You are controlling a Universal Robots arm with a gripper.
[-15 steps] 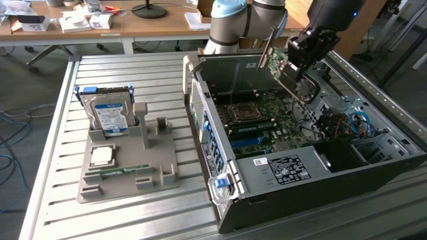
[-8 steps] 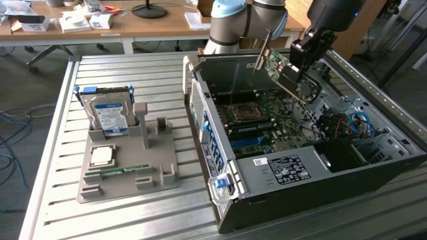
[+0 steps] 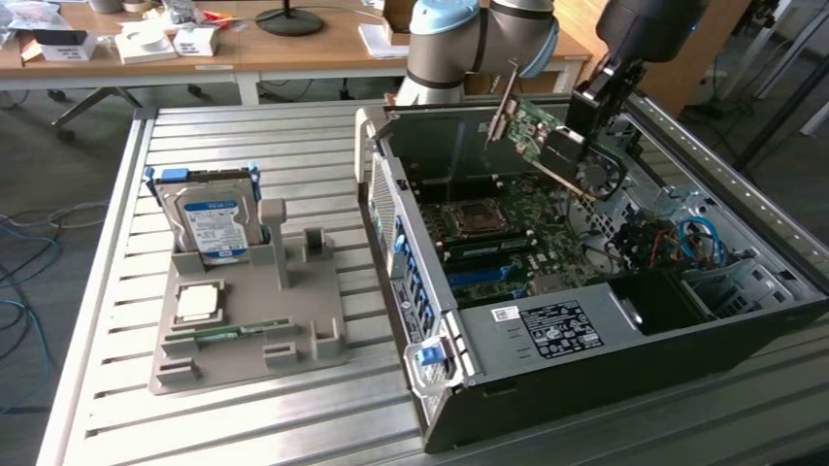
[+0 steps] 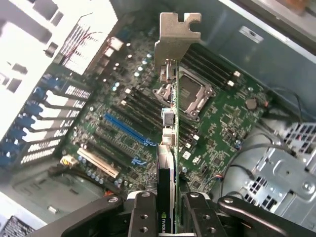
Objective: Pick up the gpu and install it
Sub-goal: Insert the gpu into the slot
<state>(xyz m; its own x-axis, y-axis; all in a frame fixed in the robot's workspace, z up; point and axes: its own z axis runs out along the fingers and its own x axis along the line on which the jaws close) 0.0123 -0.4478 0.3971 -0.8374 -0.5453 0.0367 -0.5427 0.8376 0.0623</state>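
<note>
In the exterior view, my gripper (image 3: 585,115) pinches the gpu (image 3: 531,131) and holds it tilted in the air over the open computer case (image 3: 557,330), above the green motherboard (image 3: 518,233). The hard drive (image 3: 214,223) stands in the gray tray (image 3: 247,330) on the exterior view's left. In the wrist view, my fingers (image 4: 144,212) press on both sides of the gpu (image 4: 169,123), which I see from its thin edge with its silver bracket (image 4: 177,34) at the far end, and the motherboard (image 4: 222,123) with a long blue slot (image 4: 127,131) lies under it.
</note>
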